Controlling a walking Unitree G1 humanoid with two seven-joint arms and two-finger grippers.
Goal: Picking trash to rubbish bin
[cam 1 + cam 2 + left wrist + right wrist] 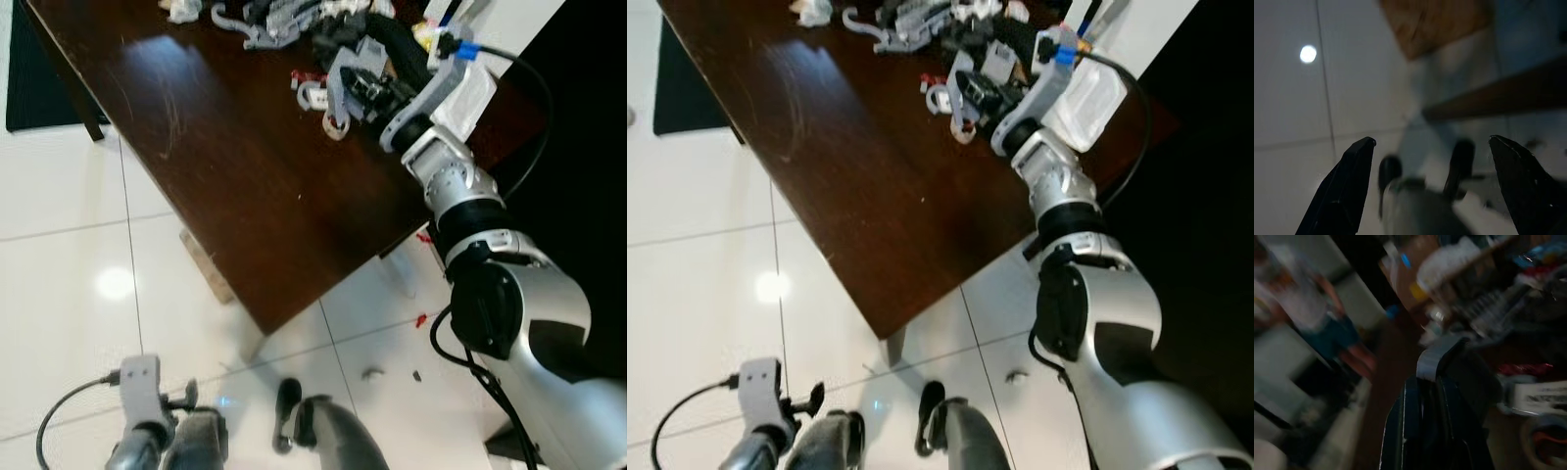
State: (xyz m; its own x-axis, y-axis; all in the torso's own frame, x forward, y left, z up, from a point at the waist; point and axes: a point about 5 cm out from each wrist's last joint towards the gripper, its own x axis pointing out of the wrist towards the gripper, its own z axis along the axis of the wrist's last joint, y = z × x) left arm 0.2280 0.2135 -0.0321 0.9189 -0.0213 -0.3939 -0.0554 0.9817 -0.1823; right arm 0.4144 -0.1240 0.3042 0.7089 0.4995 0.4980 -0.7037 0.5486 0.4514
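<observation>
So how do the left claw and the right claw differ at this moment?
The right claw is stretched out over the dark wooden table, near the clutter there; the left claw hangs low above the white tiled floor, near the robot's feet. In the wrist views the left claw's fingers stand wide apart, whereas the right claw's fingers are pressed together. Both have two long black fingers.

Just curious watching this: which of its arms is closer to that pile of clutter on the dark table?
Right. The right gripper is up above the table, near the clutter pile; the left gripper hangs low over the floor.
</observation>
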